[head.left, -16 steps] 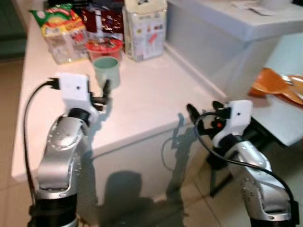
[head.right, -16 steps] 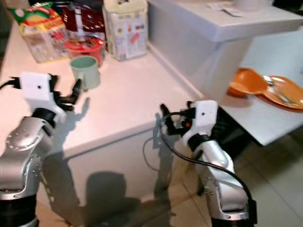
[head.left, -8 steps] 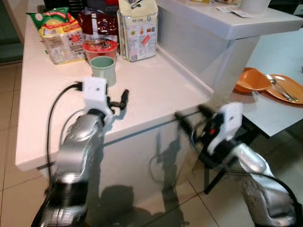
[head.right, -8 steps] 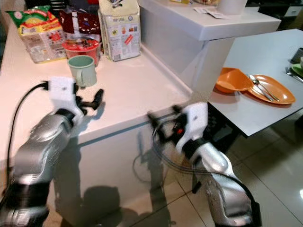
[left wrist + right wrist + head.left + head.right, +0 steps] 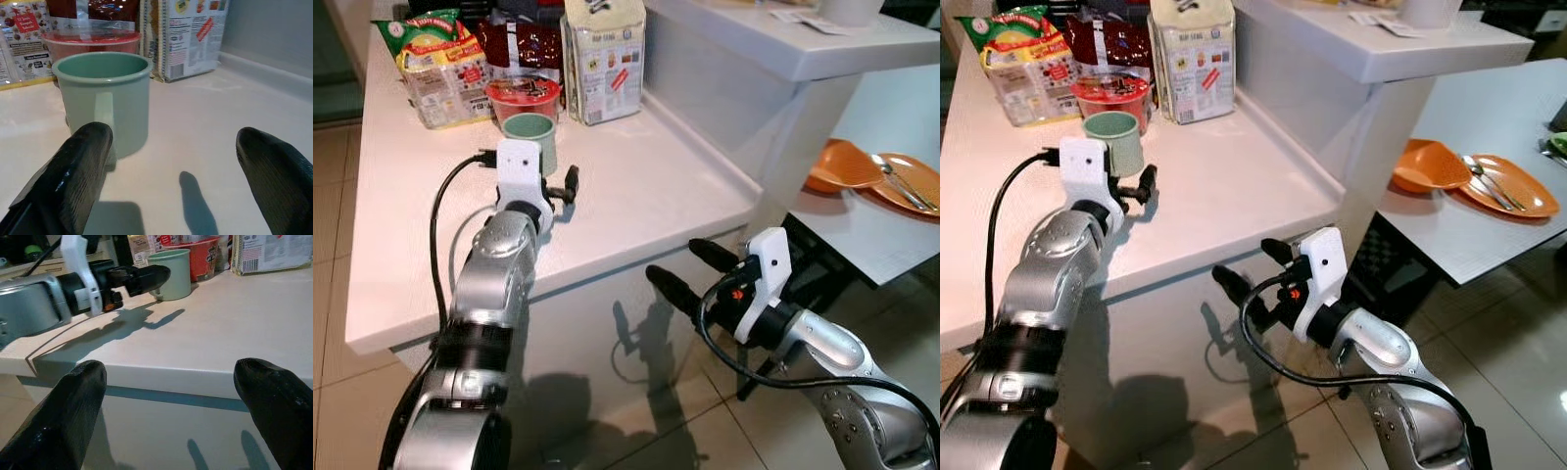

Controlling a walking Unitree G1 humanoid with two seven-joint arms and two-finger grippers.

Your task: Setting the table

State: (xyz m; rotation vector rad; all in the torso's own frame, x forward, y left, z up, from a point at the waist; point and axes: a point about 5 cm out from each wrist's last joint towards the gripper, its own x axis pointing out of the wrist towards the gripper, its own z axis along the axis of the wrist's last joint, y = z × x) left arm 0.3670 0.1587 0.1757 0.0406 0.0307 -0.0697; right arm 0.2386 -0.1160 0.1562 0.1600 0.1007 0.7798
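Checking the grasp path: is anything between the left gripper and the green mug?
Nothing visible. The open left gripper faces the green mug across bare counter; the red-lidded cup and packets stand behind the mug.

White counter, grey table, tiled floor.

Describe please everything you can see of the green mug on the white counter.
The green mug is pale mint, smooth and glossy, perhaps enamel or ceramic. It stands upright on the white counter, mouth open, its inner wall visible. Its one handle faces the left gripper, whose open fingers hover close before it without touching. Right behind it stands a red-lidded instant noodle cup, beside snack packets; whether they touch cannot be told.
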